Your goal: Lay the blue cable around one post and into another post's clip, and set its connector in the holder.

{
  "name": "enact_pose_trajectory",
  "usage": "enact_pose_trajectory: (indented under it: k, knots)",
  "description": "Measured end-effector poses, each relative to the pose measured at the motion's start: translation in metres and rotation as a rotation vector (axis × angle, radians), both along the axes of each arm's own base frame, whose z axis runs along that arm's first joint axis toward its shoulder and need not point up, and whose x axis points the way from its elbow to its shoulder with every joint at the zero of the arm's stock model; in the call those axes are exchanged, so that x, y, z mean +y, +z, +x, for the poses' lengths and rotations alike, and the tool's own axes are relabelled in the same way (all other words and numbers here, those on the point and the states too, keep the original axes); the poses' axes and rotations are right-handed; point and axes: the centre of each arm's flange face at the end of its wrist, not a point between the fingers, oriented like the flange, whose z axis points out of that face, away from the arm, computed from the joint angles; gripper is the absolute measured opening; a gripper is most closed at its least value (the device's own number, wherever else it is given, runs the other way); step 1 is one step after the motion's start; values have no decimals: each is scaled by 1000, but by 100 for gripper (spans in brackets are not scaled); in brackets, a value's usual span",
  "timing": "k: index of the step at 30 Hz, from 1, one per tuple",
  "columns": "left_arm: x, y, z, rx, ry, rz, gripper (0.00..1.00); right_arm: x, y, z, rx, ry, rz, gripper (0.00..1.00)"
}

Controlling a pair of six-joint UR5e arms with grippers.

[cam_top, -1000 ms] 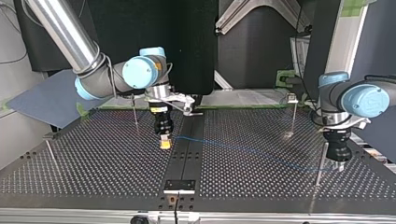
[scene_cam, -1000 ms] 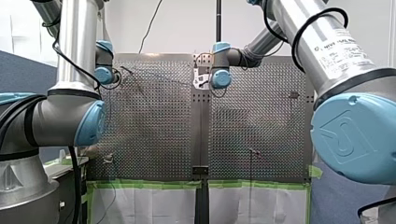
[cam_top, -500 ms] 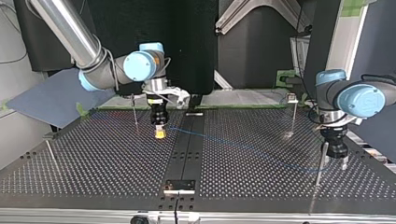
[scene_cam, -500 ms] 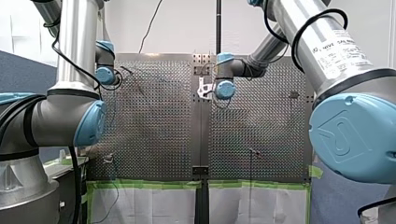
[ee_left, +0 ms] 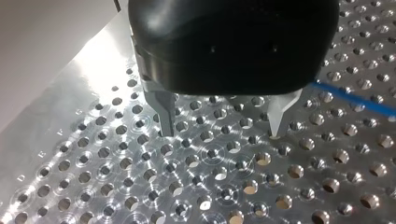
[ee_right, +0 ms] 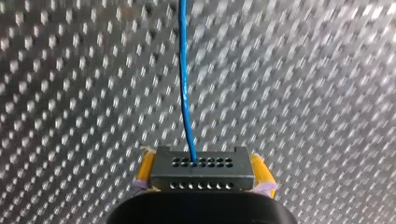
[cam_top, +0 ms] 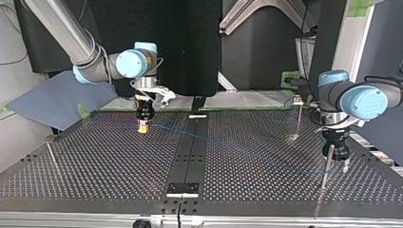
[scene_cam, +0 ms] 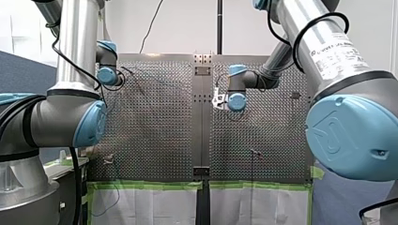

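Note:
The thin blue cable lies across the perforated table. My right gripper, at the top view's left, is shut on the cable's connector. In the right wrist view the dark grey connector sits between the yellow pads, and the blue cable runs straight ahead from it. My left gripper hangs at the top view's right, beside a thin post. In the left wrist view my left gripper is open with nothing between its metal fingers. The blue cable passes beside it.
A post with a clip on top stands behind my left gripper in the top view. Another thin post stands at that view's left. A black block sits on the centre strip near the front edge, a smaller one at the far edge.
My right gripper has carried the connector towards the top view's left and far side, dragging the cable with it. My left gripper has shifted slightly towards the post.

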Motion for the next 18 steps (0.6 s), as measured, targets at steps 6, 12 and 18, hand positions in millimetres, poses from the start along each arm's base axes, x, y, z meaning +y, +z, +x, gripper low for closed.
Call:
enact_pose_trajectory:
  k: [6, 12, 18]
  knots:
    - [-2, 0, 0, 1, -2, 0, 99, -15, -23, -34, -12, -42, 8, 0]
    - [-1, 0, 0, 0, 7, -1, 99, -28, -66, -67, 3, -88, 44, 0]
    - [-1, 0, 0, 0, 10, 0, 99, -34, -118, -103, 18, -142, 95, 0]
